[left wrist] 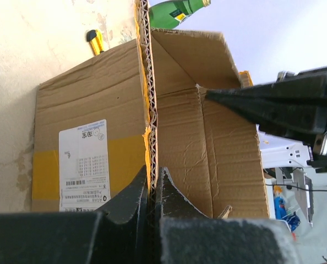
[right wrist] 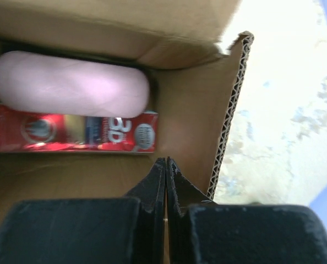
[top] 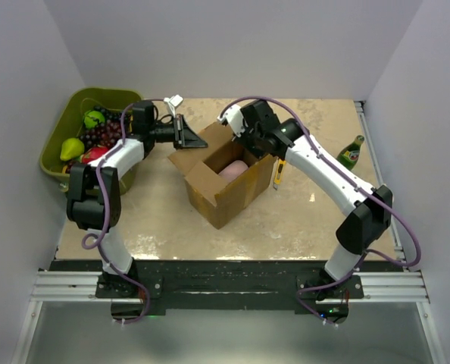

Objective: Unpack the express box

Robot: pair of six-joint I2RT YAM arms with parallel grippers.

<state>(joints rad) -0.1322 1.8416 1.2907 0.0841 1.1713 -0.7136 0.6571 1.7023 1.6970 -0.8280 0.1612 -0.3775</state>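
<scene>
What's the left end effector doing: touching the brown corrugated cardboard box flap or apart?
Touching. Left wrist view: left end effector clamps the box flap edge.

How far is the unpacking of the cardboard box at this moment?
Done: the brown corrugated cardboard box stands open, with its flaps spread. In hand: the left fingers pinch one flap edge, and the right fingers, shut on nothing that shows, hang over the opening. Left: the pale pink rounded item and the red printed packet lie inside the box, and both must come out.
</scene>
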